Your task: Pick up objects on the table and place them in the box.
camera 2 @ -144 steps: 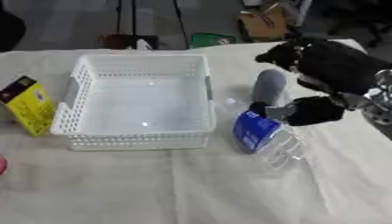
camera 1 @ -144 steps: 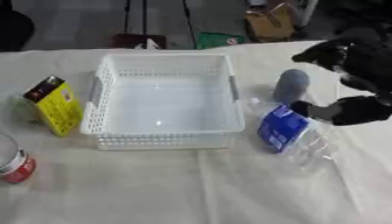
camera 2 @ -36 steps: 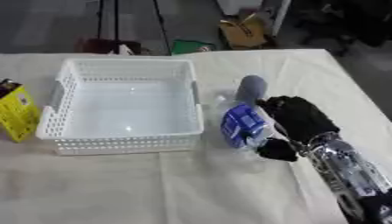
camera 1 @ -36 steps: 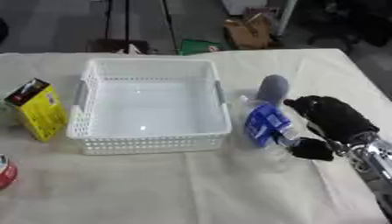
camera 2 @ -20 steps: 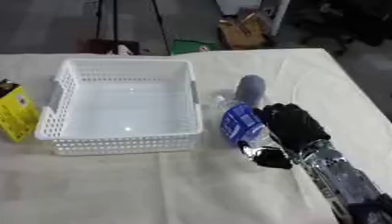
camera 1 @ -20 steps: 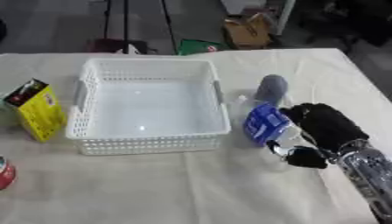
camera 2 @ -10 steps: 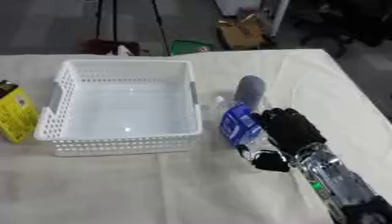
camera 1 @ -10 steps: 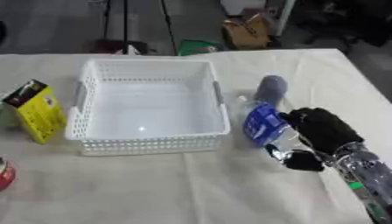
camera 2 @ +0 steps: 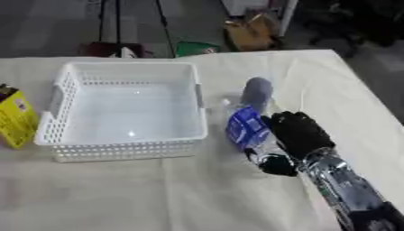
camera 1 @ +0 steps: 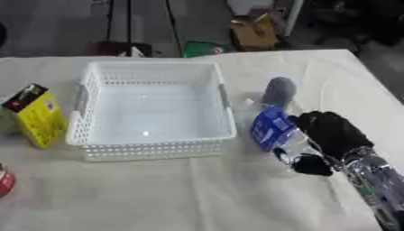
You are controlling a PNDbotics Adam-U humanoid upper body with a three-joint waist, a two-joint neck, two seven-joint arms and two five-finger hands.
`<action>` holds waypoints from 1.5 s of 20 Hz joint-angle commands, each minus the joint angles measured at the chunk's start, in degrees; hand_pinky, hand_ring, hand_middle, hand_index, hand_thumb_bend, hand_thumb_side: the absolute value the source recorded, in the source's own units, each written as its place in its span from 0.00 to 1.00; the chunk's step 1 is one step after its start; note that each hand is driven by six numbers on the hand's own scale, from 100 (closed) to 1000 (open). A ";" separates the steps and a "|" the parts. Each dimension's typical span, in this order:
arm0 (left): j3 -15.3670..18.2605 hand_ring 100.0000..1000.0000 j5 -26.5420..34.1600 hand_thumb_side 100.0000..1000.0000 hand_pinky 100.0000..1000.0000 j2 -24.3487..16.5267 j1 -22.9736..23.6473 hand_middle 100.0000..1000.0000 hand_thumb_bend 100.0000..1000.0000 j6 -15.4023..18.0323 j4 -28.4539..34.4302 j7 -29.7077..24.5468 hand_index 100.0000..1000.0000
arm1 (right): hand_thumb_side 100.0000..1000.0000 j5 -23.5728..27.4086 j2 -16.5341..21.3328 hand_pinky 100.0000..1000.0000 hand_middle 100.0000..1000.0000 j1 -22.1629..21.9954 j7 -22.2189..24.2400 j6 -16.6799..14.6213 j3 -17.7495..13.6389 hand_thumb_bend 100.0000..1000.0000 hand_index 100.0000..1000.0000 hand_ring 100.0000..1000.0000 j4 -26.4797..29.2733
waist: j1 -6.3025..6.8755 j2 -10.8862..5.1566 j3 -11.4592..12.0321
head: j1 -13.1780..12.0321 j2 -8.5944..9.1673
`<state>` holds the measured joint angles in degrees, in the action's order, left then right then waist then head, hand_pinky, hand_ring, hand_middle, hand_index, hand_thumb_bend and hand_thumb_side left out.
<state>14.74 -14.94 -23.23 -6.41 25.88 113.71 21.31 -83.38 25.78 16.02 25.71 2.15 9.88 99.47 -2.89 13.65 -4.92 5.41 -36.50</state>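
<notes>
Since a moment ago the right hand has stayed almost still at the bottle, its fingers still open astride it. The bottle lies on the table, just right of the white basket, with a grey object touching its far end. A yellow box stands left of the basket; a red can shows at the near left edge. Bare cloth lies near the basket.

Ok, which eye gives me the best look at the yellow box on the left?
The left eye view: the yellow box shows whole there, standing apart from the white basket. In the right eye view the picture's left edge cuts it off, so only part shows.
</notes>
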 commanded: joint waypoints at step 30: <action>0.85 0.99 0.81 0.70 0.95 -0.46 -0.13 0.98 0.00 -0.19 0.89 -0.64 0.98 | 1.00 3.49 0.59 0.83 0.83 0.46 -0.63 -0.53 -1.16 0.41 1.00 0.91 -2.39 | 1.20 -0.06 0.62 | 0.96 2.04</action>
<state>15.02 -14.37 -23.18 -6.34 25.66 113.71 20.81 -80.38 25.40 16.11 25.13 1.77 9.18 97.06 -1.85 14.17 -4.37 6.18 -35.11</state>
